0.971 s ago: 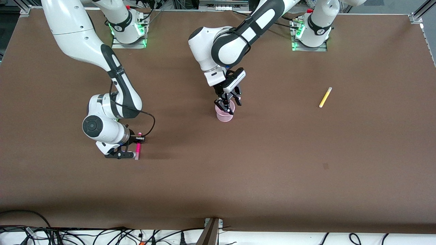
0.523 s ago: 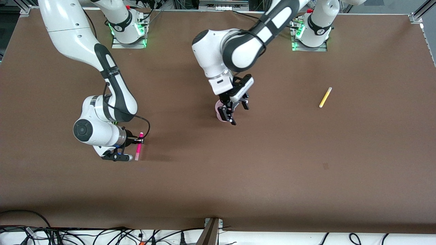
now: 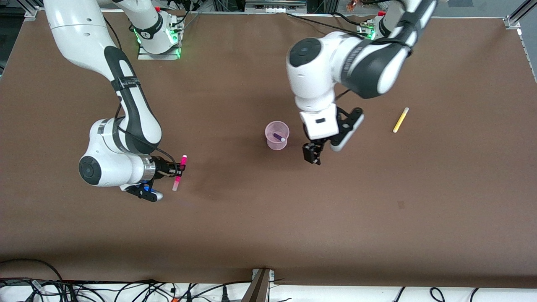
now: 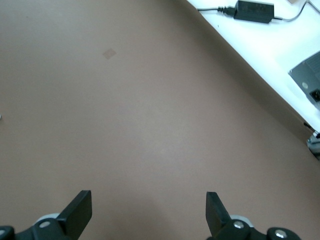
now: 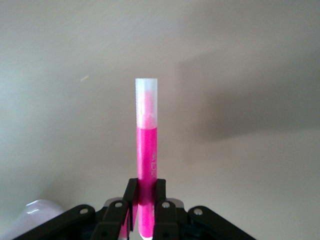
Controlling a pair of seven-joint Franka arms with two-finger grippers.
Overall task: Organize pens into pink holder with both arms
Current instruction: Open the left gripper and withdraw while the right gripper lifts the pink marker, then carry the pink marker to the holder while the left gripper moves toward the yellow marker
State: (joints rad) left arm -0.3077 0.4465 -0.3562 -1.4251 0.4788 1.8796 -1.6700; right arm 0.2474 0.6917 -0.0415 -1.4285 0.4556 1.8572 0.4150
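Note:
The pink holder (image 3: 277, 141) stands mid-table with the dark purple pen (image 3: 279, 136) lying inside it. My left gripper (image 3: 312, 157) is open and empty, over bare table beside the holder toward the left arm's end; its fingers (image 4: 76, 214) are spread wide over bare table. My right gripper (image 3: 178, 170) is shut on the hot pink pen (image 3: 181, 171) and holds it a little above the table toward the right arm's end. In the right wrist view the pink pen (image 5: 146, 150) sticks out from the gripper (image 5: 145, 197), pale end outward. The yellow pen (image 3: 400, 120) lies toward the left arm's end. No light green pen shows.
The brown table (image 3: 268, 218) ends at a white strip with cables (image 3: 126, 291) nearest the front camera. A black power adapter (image 4: 255, 9) lies on the white strip past the table edge in the left wrist view. The arm bases (image 3: 157, 37) stand along the edge farthest from the front camera.
My left gripper has moved from over the holder toward the left arm's end, leaving the purple pen inside. My right gripper has lifted the pink pen off the table.

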